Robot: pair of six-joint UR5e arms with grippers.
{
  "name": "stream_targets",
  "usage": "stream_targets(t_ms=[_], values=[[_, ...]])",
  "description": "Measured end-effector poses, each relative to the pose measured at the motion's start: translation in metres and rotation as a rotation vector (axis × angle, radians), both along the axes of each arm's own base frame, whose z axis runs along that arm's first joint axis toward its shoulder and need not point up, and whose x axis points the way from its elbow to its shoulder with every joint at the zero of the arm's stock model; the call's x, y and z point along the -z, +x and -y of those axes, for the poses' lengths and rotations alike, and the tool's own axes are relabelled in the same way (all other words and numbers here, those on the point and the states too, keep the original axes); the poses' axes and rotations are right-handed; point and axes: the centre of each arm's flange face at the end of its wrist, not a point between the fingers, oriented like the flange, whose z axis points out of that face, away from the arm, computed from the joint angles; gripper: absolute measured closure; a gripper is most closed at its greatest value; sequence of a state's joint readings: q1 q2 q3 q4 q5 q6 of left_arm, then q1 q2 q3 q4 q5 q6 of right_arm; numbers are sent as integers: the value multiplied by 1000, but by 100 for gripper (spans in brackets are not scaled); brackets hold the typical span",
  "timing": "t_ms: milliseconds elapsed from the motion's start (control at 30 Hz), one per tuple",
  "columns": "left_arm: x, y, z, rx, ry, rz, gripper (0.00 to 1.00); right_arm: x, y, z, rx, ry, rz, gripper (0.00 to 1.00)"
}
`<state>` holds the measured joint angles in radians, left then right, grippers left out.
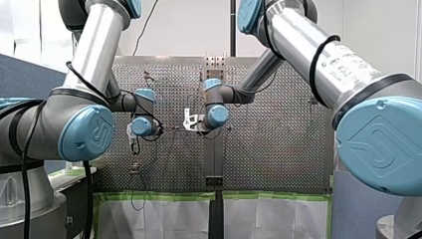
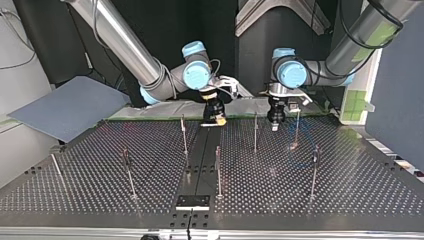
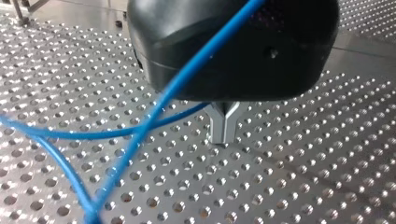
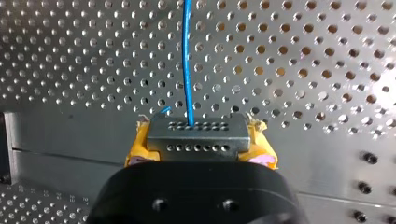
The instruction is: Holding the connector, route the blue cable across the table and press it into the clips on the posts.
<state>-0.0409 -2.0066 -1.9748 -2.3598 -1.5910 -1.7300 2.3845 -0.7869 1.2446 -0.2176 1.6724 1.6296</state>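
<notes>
In the right wrist view my right gripper (image 4: 198, 135) has its yellow pads (image 4: 136, 148) shut on a grey metal connector (image 4: 196, 136) with rows of small holes. The blue cable (image 4: 187, 60) leaves the connector and runs straight ahead over the perforated table. In the left wrist view my left gripper (image 3: 224, 129) holds its metal fingers together just above the table, and the blue cable (image 3: 112, 134) runs in to their base. Another loop of it crosses close to the camera. In the top view my right gripper (image 2: 214, 116) and left gripper (image 2: 274, 120) hang at the far edge, with thin posts (image 2: 255, 131) nearby.
Several thin upright posts (image 2: 218, 170) stand across the perforated table (image 2: 350, 190). A faint loop of blue cable (image 2: 291, 145) lies by the posts under my left gripper. A black seam (image 2: 197, 155) runs down the table's middle. A grey board (image 2: 70, 107) leans at the top view's left.
</notes>
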Motion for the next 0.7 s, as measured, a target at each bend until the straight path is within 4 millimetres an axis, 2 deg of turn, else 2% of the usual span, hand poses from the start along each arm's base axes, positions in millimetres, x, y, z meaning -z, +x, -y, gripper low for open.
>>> stream_targets(t_ms=[233,600,700], values=[[-2,16,-10,-8,3,-11,100,-2,-7,15,10,13,27,100],[30,45,-17,-14,18,-75,100,-5,-21,39,39,15,42,100],[34,51,-20,-20,15,-85,100,-6,-25,45,45,14,43,100]])
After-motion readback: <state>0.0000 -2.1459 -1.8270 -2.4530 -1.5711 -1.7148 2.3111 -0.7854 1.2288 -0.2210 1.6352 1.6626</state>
